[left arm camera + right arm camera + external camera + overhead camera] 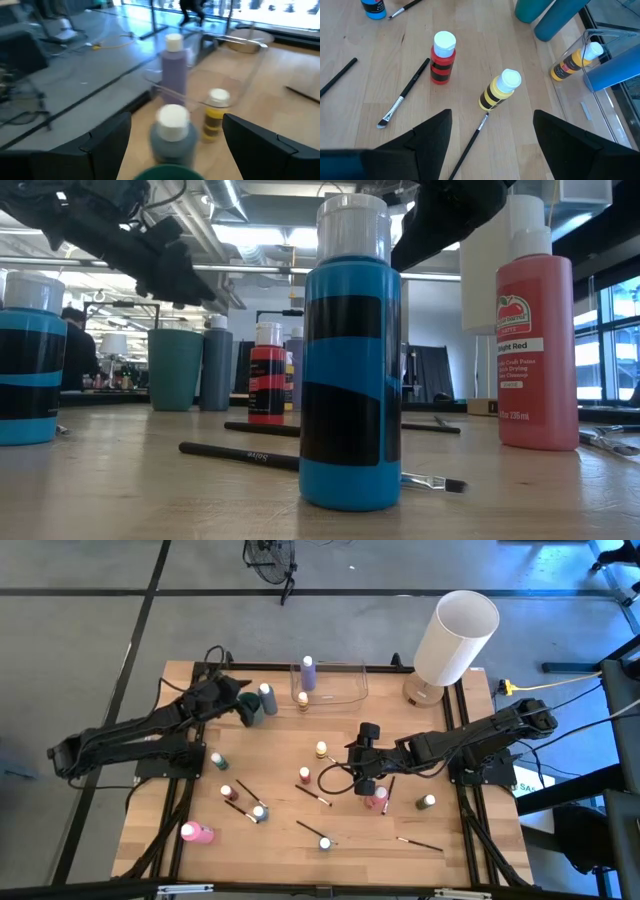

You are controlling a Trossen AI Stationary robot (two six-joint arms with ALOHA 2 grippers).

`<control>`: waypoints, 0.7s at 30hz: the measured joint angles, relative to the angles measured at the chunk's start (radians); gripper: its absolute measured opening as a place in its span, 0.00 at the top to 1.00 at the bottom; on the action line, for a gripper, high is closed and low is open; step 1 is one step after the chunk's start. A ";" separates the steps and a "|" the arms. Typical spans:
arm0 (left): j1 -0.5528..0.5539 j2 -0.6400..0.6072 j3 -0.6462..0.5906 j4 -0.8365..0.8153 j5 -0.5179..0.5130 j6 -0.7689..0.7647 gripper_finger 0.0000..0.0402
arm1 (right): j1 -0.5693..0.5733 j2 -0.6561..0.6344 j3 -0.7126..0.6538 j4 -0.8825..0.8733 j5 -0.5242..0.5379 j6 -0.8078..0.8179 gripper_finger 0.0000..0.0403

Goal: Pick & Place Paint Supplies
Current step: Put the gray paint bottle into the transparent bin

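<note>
Blue bottle w/ black bands and white cap sits closest to the low cam, brush lying just behind it on the wooden table. Red bottle at 3 o'clock of it.

Clear container at table's 12 o'clock already holds lilac bottle + yellow bottle. Rest of supplies scattered center to 6 o'clock: pink bottle upright at 7 o'clock, several brushes, small bottles mixed in.

L gripper at approx 10–11 o'clock, jaws spread wide, nothing held; grey bottle stands btwn the fingers, container just beyond. R gripper over table center, jaws parted, empty; striped yellow bottle and red-black bottle ahead of it, a thin brush btwn them.

Step in hand, prob: L grasping grey bottle for drop into container. To do it well: center the fingers on the body below the cap, close square, lift straight so neighbouring teal cup isn't knocked. Clear the container wall before release, and don't tip the bottles inside. R should wait clear of L's path.
</note>
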 joint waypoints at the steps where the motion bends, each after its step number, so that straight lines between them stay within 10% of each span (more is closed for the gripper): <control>1: 0.002 0.006 0.001 0.000 0.011 -0.009 0.23 | 0.000 0.000 0.000 0.000 0.000 -0.004 0.29; 15: 0.091 0.239 0.330 -0.395 0.039 -0.004 0.23 | -0.006 0.000 0.000 0.001 0.003 0.000 0.29; 21: 0.151 0.322 0.382 -0.458 0.198 -0.041 0.23 | -0.006 0.000 0.000 -0.009 0.003 0.001 0.29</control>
